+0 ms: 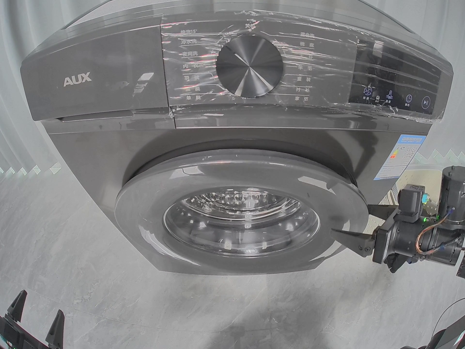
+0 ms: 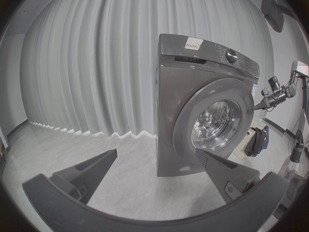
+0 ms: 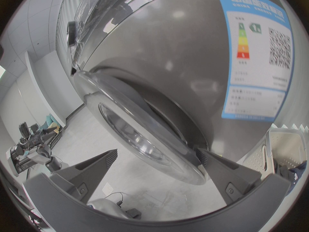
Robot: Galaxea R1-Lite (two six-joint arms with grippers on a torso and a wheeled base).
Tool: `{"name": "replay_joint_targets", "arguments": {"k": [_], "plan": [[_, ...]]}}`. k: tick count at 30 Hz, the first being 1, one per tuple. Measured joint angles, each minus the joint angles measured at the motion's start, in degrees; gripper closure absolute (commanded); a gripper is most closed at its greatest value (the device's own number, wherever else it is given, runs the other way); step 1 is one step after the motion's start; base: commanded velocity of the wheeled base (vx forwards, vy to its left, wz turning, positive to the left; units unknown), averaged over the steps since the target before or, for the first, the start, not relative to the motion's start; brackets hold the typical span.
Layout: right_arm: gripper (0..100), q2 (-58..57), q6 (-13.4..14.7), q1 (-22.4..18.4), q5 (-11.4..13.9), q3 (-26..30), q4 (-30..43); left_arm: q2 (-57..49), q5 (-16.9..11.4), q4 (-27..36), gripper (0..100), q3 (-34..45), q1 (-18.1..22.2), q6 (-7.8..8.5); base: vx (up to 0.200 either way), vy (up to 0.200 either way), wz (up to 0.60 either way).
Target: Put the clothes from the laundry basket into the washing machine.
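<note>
The grey washing machine (image 1: 111, 156) faces me, and its round glass door (image 1: 242, 219) stands slightly ajar. My right gripper (image 1: 352, 219) is open at the door's right edge. In the right wrist view the door rim (image 3: 190, 173) lies between the fingers (image 3: 222, 171), close to one of them. Low at the left, my left gripper (image 1: 38, 309) is open and holds nothing, well away from the machine (image 2: 180, 113). The white laundry basket (image 2: 242, 144) stands on the floor beside the machine's right side, with dark clothes (image 2: 257, 141) hanging over it.
A pale pleated curtain (image 2: 96, 81) runs behind the machine. Bare grey floor (image 1: 193, 306) stretches in front of it. My left arm is off to one side, and a cable (image 3: 112, 195) lies on the floor below my right gripper.
</note>
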Motion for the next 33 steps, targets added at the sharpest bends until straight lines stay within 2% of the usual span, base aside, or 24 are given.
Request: {"name": "replay_joint_targets", "arguments": {"k": [9, 15, 23, 33], "plan": [[0, -4.73, -0.32, 0.09, -0.01, 4.79, 0.72, -0.02, 0.01, 0.0, 0, 0.0, 0.0, 0.0, 0.0, 0.0, 0.0], [0, -5.07, -0.38, -0.46, -0.3, 3.17, 0.44, 0.0, 0.01, 0.0, 0, 0.0, 0.0, 0.0, -0.2, 0.0, 0.0], [0, -1.37, -0.33, 0.06, -0.37, -0.54, 0.2, 0.0, 0.0, 0.0, 0, 0.0, 0.0, -0.05, 0.0, 0.0, 0.0], [0, -2.41, -0.33, 2.62, 0.11, 3.94, 0.33, 0.0, 0.0, 0.0, 0, 0.0, 0.0, -0.06, 0.0, 0.0, 0.0]]}}
